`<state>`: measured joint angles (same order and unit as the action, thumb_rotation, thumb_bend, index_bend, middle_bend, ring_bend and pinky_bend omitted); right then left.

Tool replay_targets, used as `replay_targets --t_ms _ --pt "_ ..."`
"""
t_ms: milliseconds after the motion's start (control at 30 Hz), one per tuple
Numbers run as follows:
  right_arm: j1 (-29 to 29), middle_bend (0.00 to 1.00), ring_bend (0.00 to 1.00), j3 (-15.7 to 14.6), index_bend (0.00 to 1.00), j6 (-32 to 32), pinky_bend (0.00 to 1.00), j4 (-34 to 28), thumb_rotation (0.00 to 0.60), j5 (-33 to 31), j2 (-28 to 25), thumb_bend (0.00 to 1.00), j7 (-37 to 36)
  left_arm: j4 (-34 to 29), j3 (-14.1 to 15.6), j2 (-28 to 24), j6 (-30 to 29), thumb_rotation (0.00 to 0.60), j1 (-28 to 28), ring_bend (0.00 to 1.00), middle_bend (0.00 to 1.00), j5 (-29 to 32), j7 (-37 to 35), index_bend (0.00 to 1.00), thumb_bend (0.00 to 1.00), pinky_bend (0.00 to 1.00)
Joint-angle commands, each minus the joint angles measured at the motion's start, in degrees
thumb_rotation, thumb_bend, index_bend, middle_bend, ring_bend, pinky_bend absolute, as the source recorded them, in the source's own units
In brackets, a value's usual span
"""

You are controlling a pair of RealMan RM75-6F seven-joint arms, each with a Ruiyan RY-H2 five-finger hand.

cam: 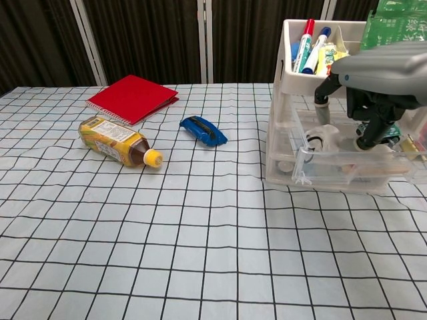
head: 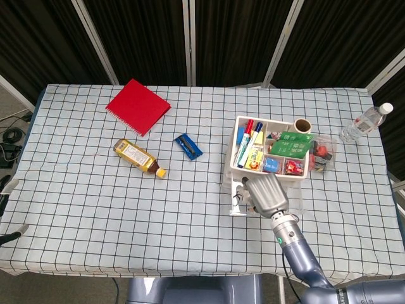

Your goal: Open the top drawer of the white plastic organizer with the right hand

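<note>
The white plastic organizer stands on the right of the table, with pens and small items in its top tray. Its clear top drawer is pulled out toward me, with small items inside. My right hand hovers over the open drawer, palm down. Its fingers are spread and point down into the drawer behind the front wall, and nothing is held between them. My left hand's fingertips appear at the left edge of the head view.
A red notebook, a tea bottle and a blue packet lie to the left of the organizer. A water bottle stands at the far right edge.
</note>
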<state>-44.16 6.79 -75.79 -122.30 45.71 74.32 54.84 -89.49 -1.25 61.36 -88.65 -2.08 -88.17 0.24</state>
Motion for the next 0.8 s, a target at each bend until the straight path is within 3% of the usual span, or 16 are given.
replay_targets --t_ms 33,367,800 --pt "0.07 1.0 1.0 -0.17 0.53 -0.29 0.83 0.91 0.6 0.77 0.69 0.2 -0.58 0.01 0.01 0.0 0.06 0.6 -0.01 0.0 0.0 0.03 0.0 0.0 0.0 0.0" --pt "0.89 1.0 1.0 -0.94 0.71 -1.53 0.83 2.21 0.6 6.95 1.99 0.24 -2.45 0.0 -0.01 -0.11 -0.02 0.6 -0.01 0.0 0.0 -0.06 -0.3 0.0 0.0 0.0" --pt "1.57 1.0 1.0 -0.34 0.73 -2.91 0.83 0.16 0.6 8.26 0.76 0.27 -1.72 -0.05 -0.03 -0.3 -0.11 0.6 0.05 0.0 0.0 -0.05 -0.73 0.0 0.0 0.0"
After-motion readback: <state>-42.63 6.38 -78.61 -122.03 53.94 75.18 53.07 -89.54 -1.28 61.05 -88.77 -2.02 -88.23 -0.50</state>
